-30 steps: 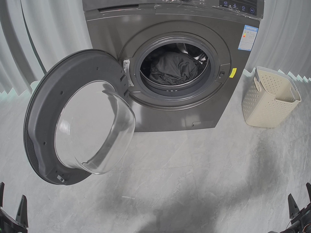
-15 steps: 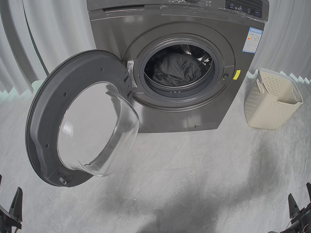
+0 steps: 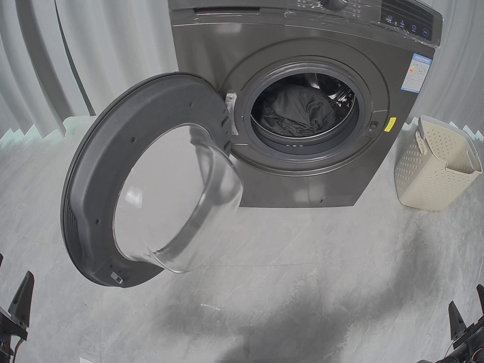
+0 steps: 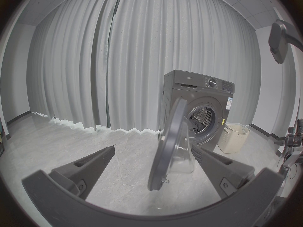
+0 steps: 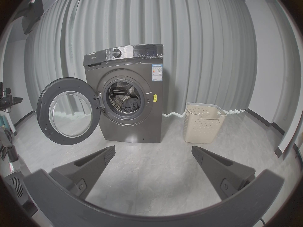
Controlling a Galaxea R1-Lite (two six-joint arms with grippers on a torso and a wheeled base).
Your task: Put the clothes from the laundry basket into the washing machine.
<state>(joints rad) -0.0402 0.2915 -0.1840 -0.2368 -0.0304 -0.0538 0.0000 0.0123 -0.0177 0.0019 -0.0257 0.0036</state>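
- Left hand [image 4: 152, 150]: fingers spread wide, nothing between them. It sits low at the robot's left, well short of the machine.
- Right hand [image 5: 153, 150]: also wide open and holding nothing, low at the robot's right, over bare grey marbled floor tile [image 3: 302, 278].
- Cream perforated plastic laundry basket [image 5: 203, 126]: upright on the floor, open top up, just beside the machine's right side, broad face toward the right hand. It lies ahead and to the right, so the right hand is the nearer one. What shows of its inside is bare wall; the bottom is hidden.
- Dark grey front-loading washing machine [image 3: 302, 36]: ahead of both hands, porthole facing the robot.
- Dark crumpled clothes [image 3: 297, 111]: bunched low inside the drum, behind the rubber seal.
- Round grey door with clear bulged window [image 3: 146, 177]: swung fully open toward the robot's left on its hinge, between the left hand and the porthole, nearer the left hand.
- Judgement: loading looks about done. If the basket is emptied, the next move would likely turn on the door, which suits the left arm.
- Writing: pale lettering on the top panel, a blue-and-white label [image 3: 415, 72] on the front's upper right, and a small yellow sticker [image 3: 389, 124] beside the porthole. None read out here.
- Pale pleated curtain [image 3: 101, 41] behind.
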